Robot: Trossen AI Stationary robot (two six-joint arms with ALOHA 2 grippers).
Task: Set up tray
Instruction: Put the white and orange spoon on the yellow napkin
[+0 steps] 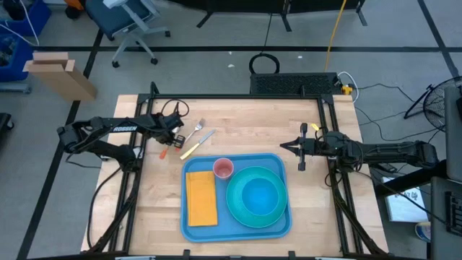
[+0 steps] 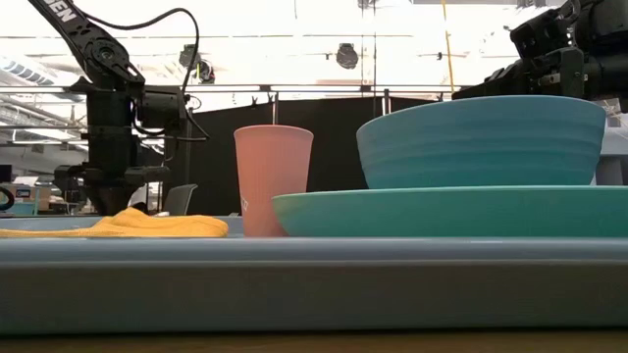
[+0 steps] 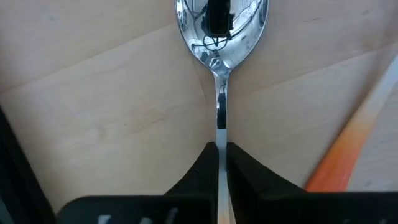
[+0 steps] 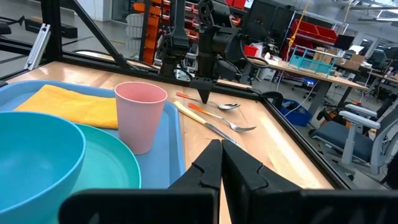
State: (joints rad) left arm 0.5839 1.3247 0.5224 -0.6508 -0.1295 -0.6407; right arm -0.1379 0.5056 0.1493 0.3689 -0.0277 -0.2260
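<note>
Cutlery lies loose on the wooden table [image 1: 245,123] just beyond the far-left corner of the tray [image 1: 236,230], which sits at the near middle of the tabletop. On the tray, a yellow-orange napkin [image 1: 202,198] lies along the left side, a pink cup [image 1: 223,168] stands upright at the far edge just right of the napkin, and a teal plate [image 1: 277,209] fills the right half with a blue bowl [image 1: 258,196] resting on it. Seen from table height, the tray's raised rim runs across the whole foreground, and the bowl and plate block most of what lies behind on the right. The left gripper [image 3: 222,151] is down at the table over the cutlery, its fingers [image 3: 199,171] clenched on the thin handle of a spoon [image 3: 219,37] whose bowl rests on the wood. Just beside the spoon lie an orange-handled fork [image 4: 231,127] and a yellow-handled knife [image 1: 193,146], the last pointing toward the tray's corner. The right gripper [image 4: 221,163] hangs off the tray's right side, clear of the dishes, its two fingers pressed together on nothing. Beyond the table, an office chair [image 1: 130,18] and a cardboard box [image 1: 61,72] stand on the floor.
</note>
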